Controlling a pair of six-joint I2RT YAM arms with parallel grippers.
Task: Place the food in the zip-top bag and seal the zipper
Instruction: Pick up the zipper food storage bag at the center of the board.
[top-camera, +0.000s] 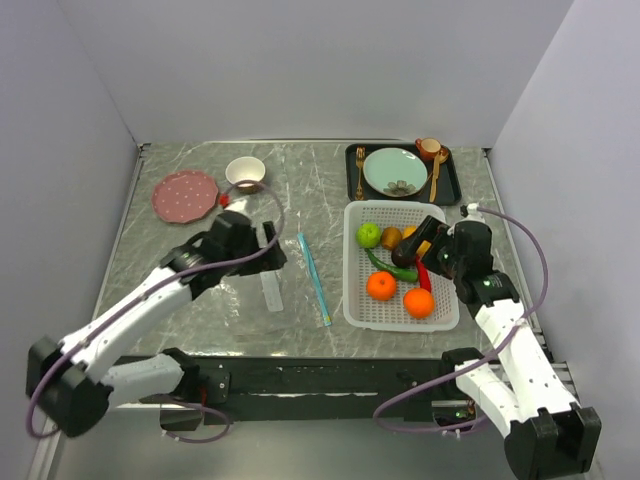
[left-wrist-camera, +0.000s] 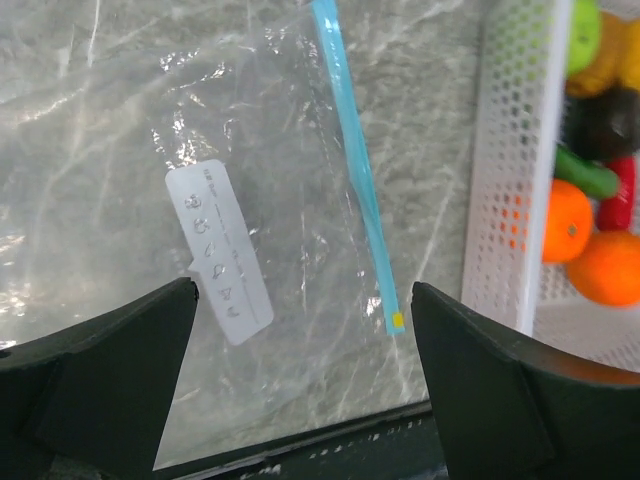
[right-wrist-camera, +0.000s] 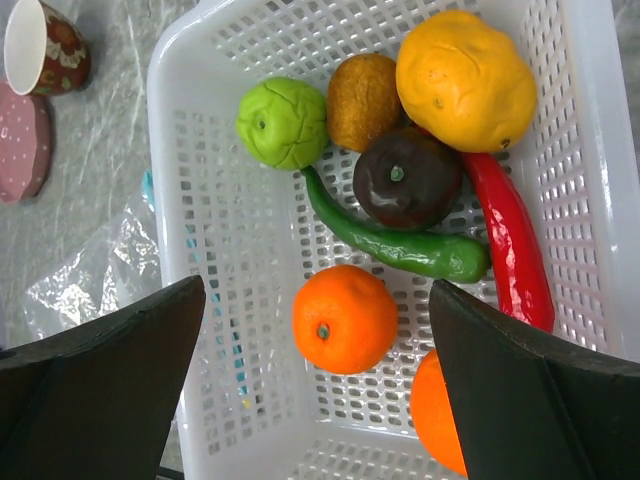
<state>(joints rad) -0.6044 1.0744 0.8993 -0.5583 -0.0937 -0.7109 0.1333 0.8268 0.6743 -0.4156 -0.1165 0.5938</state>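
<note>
marble tabletop (top-camera: 300, 175) holds zip-top bag (top-camera: 295, 272) between pale walls (top-camera: 300, 70).

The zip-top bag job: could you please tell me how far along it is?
Done: nothing yet; the food sits in the white basket, and the zip-top bag lies flat and empty. In hand: the open left gripper hovers over the bag, the open right gripper over the basket. Left: bagging everything, sealing the zipper.

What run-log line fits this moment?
left tool: open above flat clear plastic bag | right tool: open above white mesh basket | toy food: in basket
</note>
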